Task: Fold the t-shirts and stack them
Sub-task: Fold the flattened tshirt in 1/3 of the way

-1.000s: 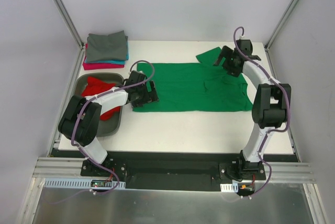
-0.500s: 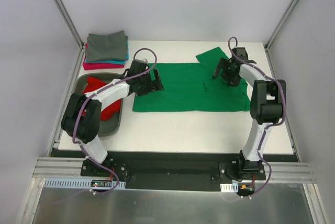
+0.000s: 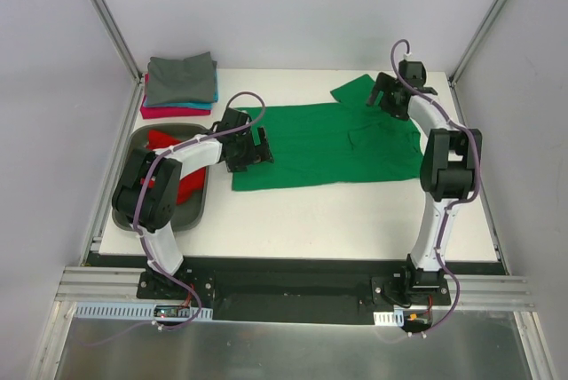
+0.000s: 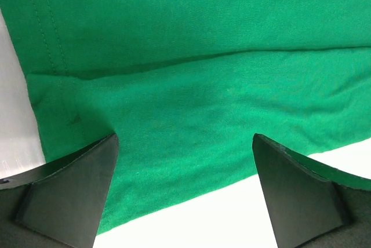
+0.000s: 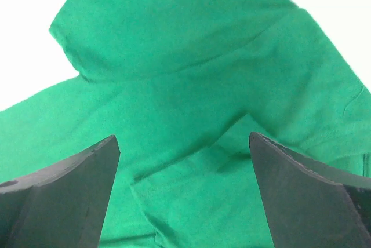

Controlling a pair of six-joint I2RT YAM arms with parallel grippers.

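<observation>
The bright green t-shirt (image 3: pixel 324 145) lies spread across the middle of the white table, one sleeve sticking out at the far right. My left gripper (image 3: pixel 251 143) hovers over its left end, jaws open and empty; the left wrist view shows the shirt's hem and near edge (image 4: pixel 174 115) between the fingers. My right gripper (image 3: pixel 387 98) is over the far right sleeve, open and empty; the right wrist view shows the sleeve and folded cloth (image 5: pixel 185 103) below. The red t-shirt (image 3: pixel 173 167) lies crumpled in the grey tray (image 3: pixel 197 213). Grey, teal and pink-magenta shirts (image 3: pixel 181 83) are stacked folded at the far left.
The grey metal tray sits at the table's left edge beside my left arm. The folded stack stands in the far left corner. Metal frame posts rise at both far corners. Bare white table (image 3: pixel 337 220) lies between the green shirt and the near edge.
The left gripper shifted slightly over the shirt's left end. The right gripper moved back to the far sleeve. The green shirt has shifted slightly, its near edge now slanted.
</observation>
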